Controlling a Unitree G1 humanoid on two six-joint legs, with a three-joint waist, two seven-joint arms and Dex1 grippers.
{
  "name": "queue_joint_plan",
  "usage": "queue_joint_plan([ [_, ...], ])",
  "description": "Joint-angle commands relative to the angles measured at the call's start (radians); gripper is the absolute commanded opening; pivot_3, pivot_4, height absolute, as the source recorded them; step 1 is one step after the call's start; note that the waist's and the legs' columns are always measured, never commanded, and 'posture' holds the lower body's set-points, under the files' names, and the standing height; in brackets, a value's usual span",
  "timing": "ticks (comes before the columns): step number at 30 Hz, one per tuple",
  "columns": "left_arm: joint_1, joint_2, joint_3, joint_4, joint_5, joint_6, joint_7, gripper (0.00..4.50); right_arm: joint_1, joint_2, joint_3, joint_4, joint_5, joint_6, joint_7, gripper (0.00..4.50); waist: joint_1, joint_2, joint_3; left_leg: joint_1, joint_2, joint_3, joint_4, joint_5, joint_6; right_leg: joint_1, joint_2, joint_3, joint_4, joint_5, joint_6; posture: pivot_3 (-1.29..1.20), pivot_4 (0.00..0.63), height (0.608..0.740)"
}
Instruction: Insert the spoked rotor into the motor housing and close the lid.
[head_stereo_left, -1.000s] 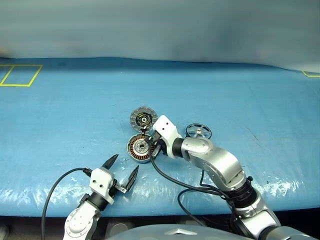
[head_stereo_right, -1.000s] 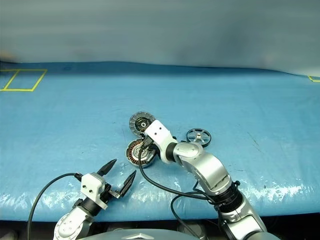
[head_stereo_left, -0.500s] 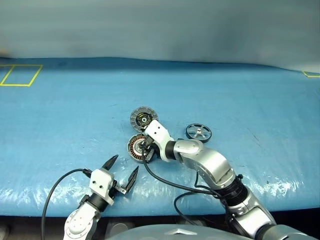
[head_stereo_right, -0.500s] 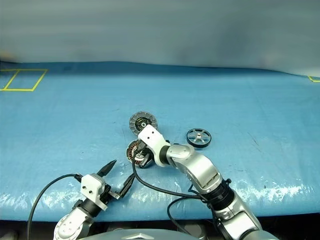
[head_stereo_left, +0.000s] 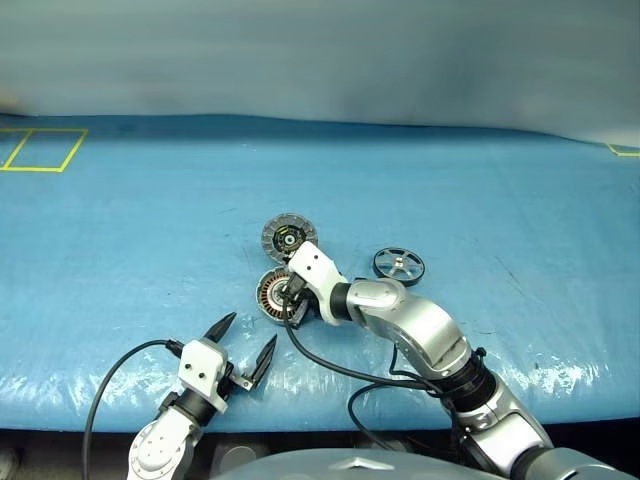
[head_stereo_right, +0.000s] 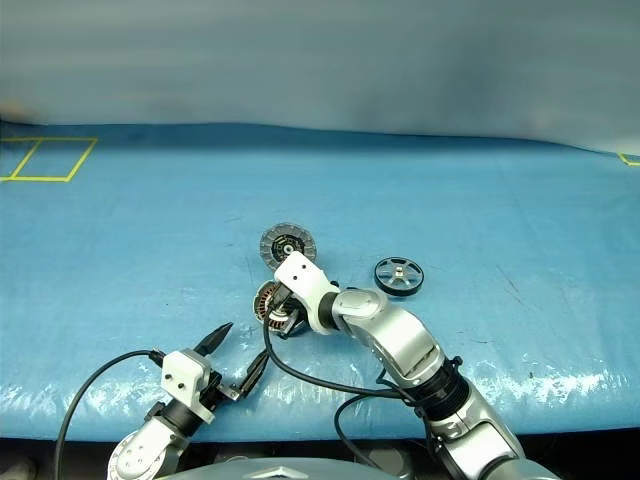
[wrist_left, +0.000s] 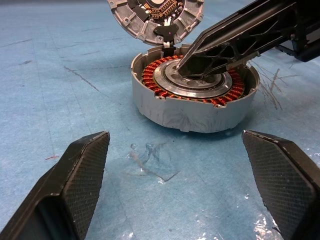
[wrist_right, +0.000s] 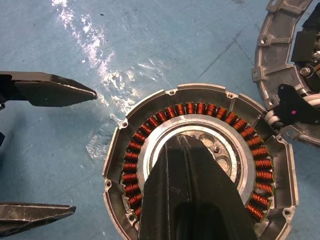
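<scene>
Since a second ago, your right pincer (wrist_left: 186, 64) had swung leftward from beside the motor housing (head_stereo_left: 278, 296) to a spot over its centre, and the arm behind it had followed; the left pincer (head_stereo_left: 244, 342) had not budged. You had the right pincer's two black fingers pressed together, pinching nothing, with their joined tips down on the silver centre plate inside the ring of copper-orange windings. From the left wrist view you could see those tips meeting the plate at a slant.

You had the housing sitting open side up on the blue bench (head_stereo_left: 120, 230), near its front edge. The lid (head_stereo_left: 288, 236) stood tilted up just beyond the housing, its rim touching or almost touching the housing's far edge, ribbed face with the dark centre turned toward your left pincer. The spoked rotor (head_stereo_left: 399, 264) lay flat on the bench off to the right of both, clear of them and untouched.

Your left pincer hung in front of the housing with its fingers spread wide and empty, aimed at the housing but apart from it. Yellow tape lines (head_stereo_left: 44, 150) marked the bench's far left corner.
</scene>
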Motion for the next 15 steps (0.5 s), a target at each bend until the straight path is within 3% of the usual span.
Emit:
queue_joint_plan([
  [1,-0.001,-0.005,-0.009,-0.002,-0.011,-0.025,-0.007,4.50,0.009,0.015,-0.017,0.034,-0.008,0.088,-0.040,0.03,0.000,0.000,0.000,0.000,0.000,0.000,0.000,0.000,0.000,0.000,0.000,0.000,0.000,0.000,0.000,0.00,0.150,0.740],
  [8,-0.006,-0.006,-0.012,-0.002,-0.011,-0.018,-0.006,4.50,0.012,0.075,-0.091,0.066,0.024,0.250,-0.083,0.03,0.000,0.000,-0.002,0.003,0.000,0.000,0.001,0.000,0.000,0.000,0.000,0.000,0.000,-0.001,-0.002,0.00,0.150,0.740],
  [15,-0.009,-0.008,-0.012,0.001,-0.010,-0.017,-0.005,4.50,0.027,0.014,-0.029,-0.006,0.043,0.178,-0.027,0.03,-0.001,0.000,-0.005,0.004,0.000,0.000,0.001,0.000,0.000,-0.001,0.000,0.000,0.000,-0.001,-0.002,0.00,0.150,0.740],
])
